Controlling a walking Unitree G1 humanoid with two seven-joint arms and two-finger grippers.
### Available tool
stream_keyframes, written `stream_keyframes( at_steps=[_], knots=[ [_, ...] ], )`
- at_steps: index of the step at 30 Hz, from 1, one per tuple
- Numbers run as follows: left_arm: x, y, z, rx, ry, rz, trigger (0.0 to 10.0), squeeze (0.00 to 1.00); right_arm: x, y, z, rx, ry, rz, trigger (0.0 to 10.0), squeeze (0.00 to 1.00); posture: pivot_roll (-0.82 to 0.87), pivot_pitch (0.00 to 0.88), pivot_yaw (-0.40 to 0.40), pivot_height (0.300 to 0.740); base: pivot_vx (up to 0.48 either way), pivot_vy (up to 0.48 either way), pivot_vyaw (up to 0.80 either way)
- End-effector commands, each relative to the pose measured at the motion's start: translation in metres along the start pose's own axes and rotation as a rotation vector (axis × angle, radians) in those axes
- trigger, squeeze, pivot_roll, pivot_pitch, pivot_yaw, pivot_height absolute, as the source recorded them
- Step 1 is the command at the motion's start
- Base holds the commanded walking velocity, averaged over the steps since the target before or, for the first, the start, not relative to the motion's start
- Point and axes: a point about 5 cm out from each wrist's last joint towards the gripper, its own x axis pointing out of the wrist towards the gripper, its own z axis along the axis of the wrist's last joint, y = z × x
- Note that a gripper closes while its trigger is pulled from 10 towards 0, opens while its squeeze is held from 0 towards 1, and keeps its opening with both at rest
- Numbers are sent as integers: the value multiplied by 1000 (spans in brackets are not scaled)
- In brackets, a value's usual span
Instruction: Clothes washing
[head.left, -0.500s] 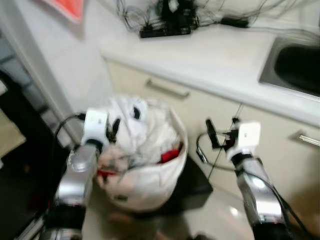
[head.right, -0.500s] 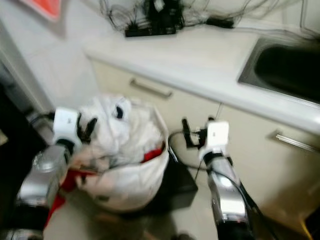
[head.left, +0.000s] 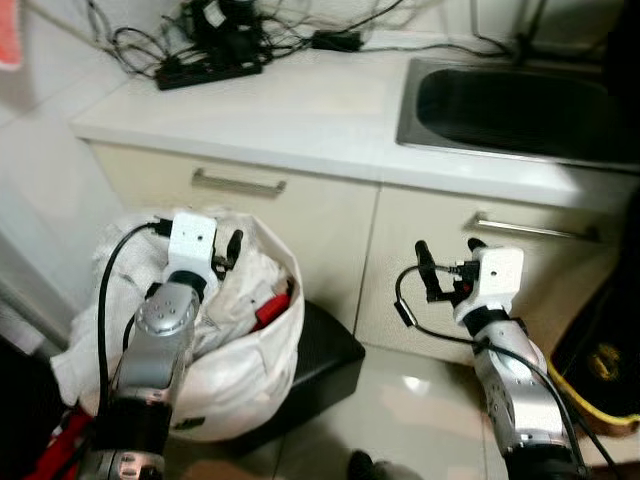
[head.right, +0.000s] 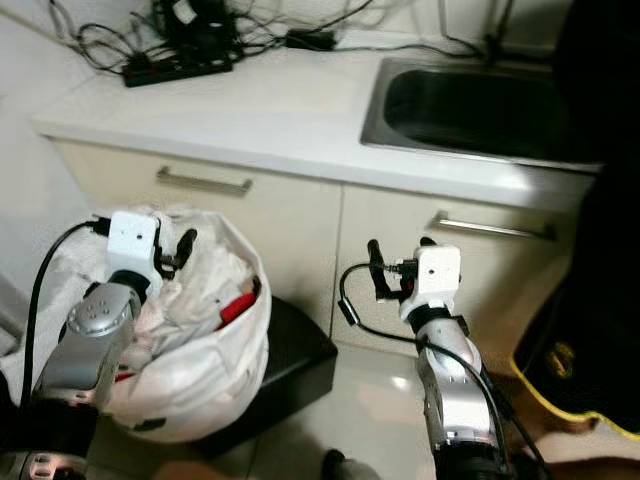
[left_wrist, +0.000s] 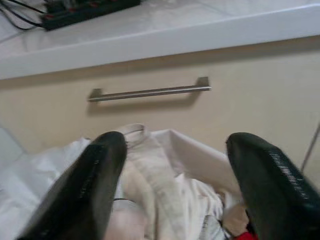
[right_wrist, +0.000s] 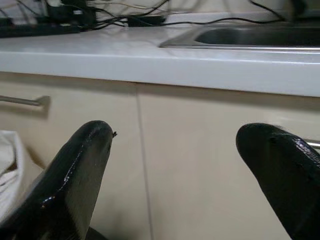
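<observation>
A white laundry bag (head.left: 235, 375) stuffed with pale clothes (left_wrist: 150, 165) and a red garment (head.left: 271, 307) stands on a black box at the left, in front of the cabinet. My left gripper (head.left: 224, 252) hovers just over the bag's top. It is open, and in the left wrist view (left_wrist: 175, 142) nothing lies between its fingers. My right gripper (head.left: 446, 264) is held out to the right of the bag at the same height, facing the cream cabinet door (right_wrist: 200, 165). It is open and empty.
A white counter (head.left: 300, 110) runs across the back with a steel sink (head.left: 510, 100) and a power strip with tangled cables (head.left: 205, 68). Drawer handles (head.left: 238, 183) stick out below it. A black box (head.left: 320, 350) sits under the bag, and a black and yellow object (head.left: 600, 370) lies at the right.
The camera has swung right, so the bag now sits further left and the sink shows in full. The blur has cleared. Both arms keep the same pose, grippers open.
</observation>
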Motion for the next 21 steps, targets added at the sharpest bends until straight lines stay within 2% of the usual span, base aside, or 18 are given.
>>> stream_keyframes(
  at_steps=[1,5,6,12,21],
  knots=[
    [1,5,2,14,1,18,10000,1000,0,1,-2,10,1,-2,10000,0,-83,0,36,736,0,0,0],
    [2,3,3,25,-14,-14,10000,1000,0,1,-2,6,3,3,10000,0,-85,0,37,736,0,0,0],
    [1,1,5,36,-24,-27,10000,0,-1,2,-2,6,2,8,10000,0,-85,0,37,736,0,469,0],
    [2,-2,6,33,-32,-51,10000,0,-1,4,-3,3,3,23,10000,0,-87,0,37,736,0,467,0],
    [4,-5,12,70,-45,-62,10000,0,-3,6,-4,5,5,34,10000,0,-91,0,44,736,0,458,0]
  ],
)
